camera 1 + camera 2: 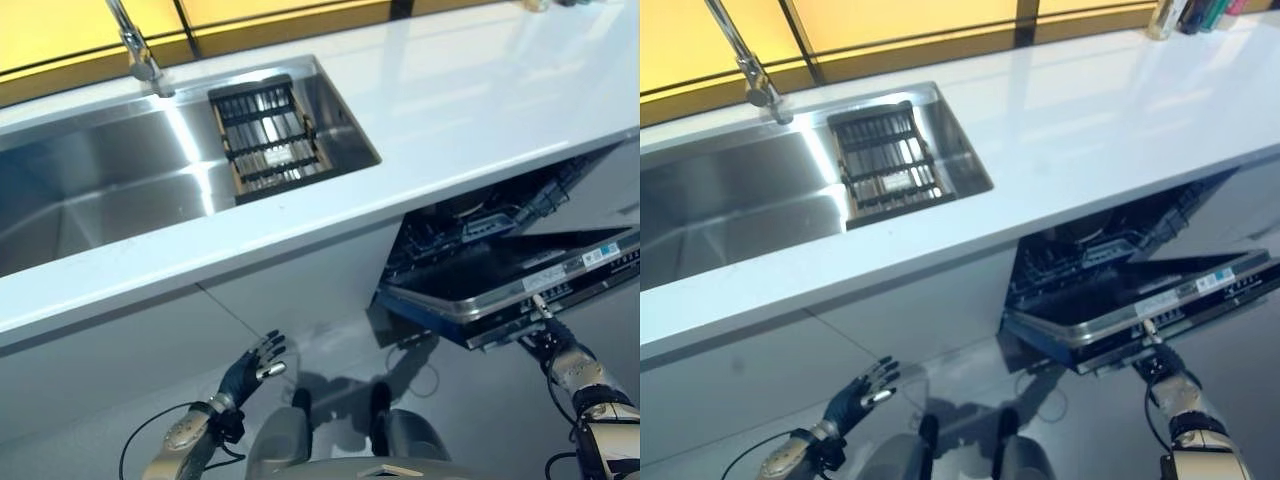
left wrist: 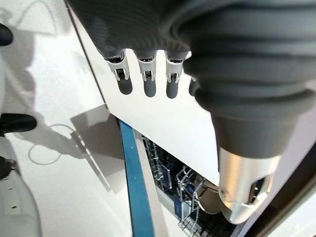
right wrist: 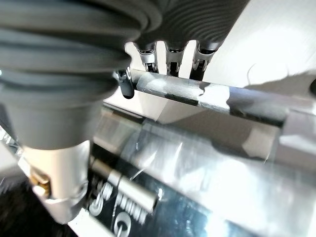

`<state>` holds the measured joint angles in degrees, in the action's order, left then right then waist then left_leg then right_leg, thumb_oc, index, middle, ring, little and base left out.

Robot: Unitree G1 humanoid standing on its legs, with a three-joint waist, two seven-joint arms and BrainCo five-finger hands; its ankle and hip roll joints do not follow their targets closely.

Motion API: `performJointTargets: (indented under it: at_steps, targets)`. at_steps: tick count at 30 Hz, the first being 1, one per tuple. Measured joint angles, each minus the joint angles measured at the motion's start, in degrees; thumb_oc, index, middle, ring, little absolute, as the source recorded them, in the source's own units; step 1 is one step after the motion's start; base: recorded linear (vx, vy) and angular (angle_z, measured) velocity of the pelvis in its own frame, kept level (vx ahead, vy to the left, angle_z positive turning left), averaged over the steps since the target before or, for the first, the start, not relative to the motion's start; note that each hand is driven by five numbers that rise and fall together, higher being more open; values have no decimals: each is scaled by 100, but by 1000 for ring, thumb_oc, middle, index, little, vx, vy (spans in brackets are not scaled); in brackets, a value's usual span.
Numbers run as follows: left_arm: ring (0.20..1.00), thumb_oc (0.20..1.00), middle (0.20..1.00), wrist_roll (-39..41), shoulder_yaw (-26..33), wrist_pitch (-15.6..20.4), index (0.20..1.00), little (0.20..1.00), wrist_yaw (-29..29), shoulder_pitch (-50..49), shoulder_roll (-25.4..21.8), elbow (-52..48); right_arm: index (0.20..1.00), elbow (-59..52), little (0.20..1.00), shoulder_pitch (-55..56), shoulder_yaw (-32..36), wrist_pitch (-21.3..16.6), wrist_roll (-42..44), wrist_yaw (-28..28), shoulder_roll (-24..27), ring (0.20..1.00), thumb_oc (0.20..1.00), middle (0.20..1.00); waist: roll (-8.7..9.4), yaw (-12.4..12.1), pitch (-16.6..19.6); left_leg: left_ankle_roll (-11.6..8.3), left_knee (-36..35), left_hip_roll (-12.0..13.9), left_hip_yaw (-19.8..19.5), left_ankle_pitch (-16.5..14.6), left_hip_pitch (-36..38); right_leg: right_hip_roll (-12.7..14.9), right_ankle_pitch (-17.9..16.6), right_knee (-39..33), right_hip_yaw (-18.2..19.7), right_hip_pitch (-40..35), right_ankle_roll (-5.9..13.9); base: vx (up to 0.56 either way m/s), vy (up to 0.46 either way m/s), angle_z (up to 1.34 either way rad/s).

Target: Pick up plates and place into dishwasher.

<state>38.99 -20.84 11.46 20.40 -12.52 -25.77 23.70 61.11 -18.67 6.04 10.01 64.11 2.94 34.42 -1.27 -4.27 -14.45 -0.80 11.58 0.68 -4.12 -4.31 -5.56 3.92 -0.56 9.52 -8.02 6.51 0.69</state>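
The dishwasher door (image 1: 500, 275) hangs partly open below the white counter, with dark racks (image 1: 470, 225) showing inside. My right hand (image 1: 552, 345) is at the door's front edge. In the right wrist view its fingers (image 3: 168, 57) are held open at the door's bar handle (image 3: 197, 94), most tips hidden behind it. My left hand (image 1: 250, 370) hangs low before the cabinet front, left of the dishwasher, fingers (image 2: 145, 84) straight and holding nothing.
A steel sink (image 1: 100, 180) is set in the counter (image 1: 480, 100), with a black drain rack (image 1: 265, 130) at its right end and a faucet (image 1: 135, 45) behind. Bottles (image 1: 1200, 12) stand at the counter's far right corner.
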Motion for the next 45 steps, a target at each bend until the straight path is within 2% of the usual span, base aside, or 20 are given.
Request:
performJointTargets:
  at_steps: [6,10,12,15,20,25,33,36,39,42,45]
  targets:
    - [1000,1000,1000,-1,-32,-69,1000,1000,0,-61,7,49,1000,97,1000,-996,-53,264,-427,188,9,1000,1000,1000,29,-216,227,-51,-105,26,-185,69,96,-60,65,-31,-85,-139,-72,86,25,16]
    - [1000,1000,1000,-1,-59,-103,1000,1000,-2,14,-2,53,1000,701,1000,-1892,-256,478,-571,400,140,1000,1000,1000,39,-539,295,-211,-228,47,-379,191,67,-72,122,5,-276,-130,-99,-36,-17,25]
    - [1000,1000,1000,2,-82,-112,1000,1000,-2,77,-77,50,1000,1137,1000,-2135,-370,532,-537,505,316,1000,1000,1000,58,-632,294,-249,-237,36,-562,242,-32,-86,201,56,-354,-96,-131,-50,-18,49]
    - [1000,1000,1000,1,-93,-214,1000,1000,-3,43,-203,50,1000,1218,1000,-2186,-434,598,-412,557,416,1000,1000,1000,94,-710,292,-251,-301,46,-612,313,-125,-98,244,114,-378,5,-152,-27,-8,26]
    - [1000,1000,1000,3,-86,-233,1000,1000,-1,27,-261,28,1000,1281,1000,-2184,-434,618,-24,535,445,1000,1000,1000,134,-752,259,-279,-376,66,-666,346,-127,-118,257,111,-462,7,-160,-31,0,4]
    - [1000,1000,1000,5,-33,-232,1000,1000,12,36,-363,-11,1000,1307,1000,-2184,-429,593,-16,506,454,1000,1000,1000,246,-765,152,-296,-434,119,-719,403,-227,-137,274,98,-538,82,-191,-7,27,10]
    - [1000,1000,1000,7,-23,-213,1000,1000,45,46,-353,-15,1000,1352,1000,-2135,-344,566,-47,527,452,1000,1000,1000,245,-754,135,-354,-507,117,-715,445,-171,-142,251,-17,-573,-5,-149,11,53,2]
    - [1000,1000,1000,8,-18,-164,1000,1000,44,96,-334,-14,1000,1356,1000,-1960,21,556,-44,566,447,1000,1000,1000,243,-755,131,-339,-528,114,-685,437,-33,-115,267,-82,-620,-147,-123,-3,59,10]
    - [1000,1000,1000,8,-22,-85,1000,1000,27,136,-297,-14,1000,1357,1000,-1836,107,522,-43,502,441,1000,1000,1000,246,-752,128,-324,-554,119,-552,427,60,-74,294,-81,-628,-226,-109,37,56,5]
    - [1000,1000,1000,9,-30,-77,1000,1000,-9,146,-272,-20,1000,1340,1000,-1648,167,372,-45,300,330,1000,1000,1000,256,-745,142,-312,-609,112,-496,419,214,-46,349,-74,-612,-340,-78,29,57,-1]
    - [1000,1000,1000,17,-28,-78,1000,1000,-25,166,-282,-131,1000,1222,1000,-1305,262,68,-46,9,53,1000,1000,1000,262,-739,157,-306,-639,124,-373,415,304,-45,354,-67,-567,-388,-77,10,40,-6]
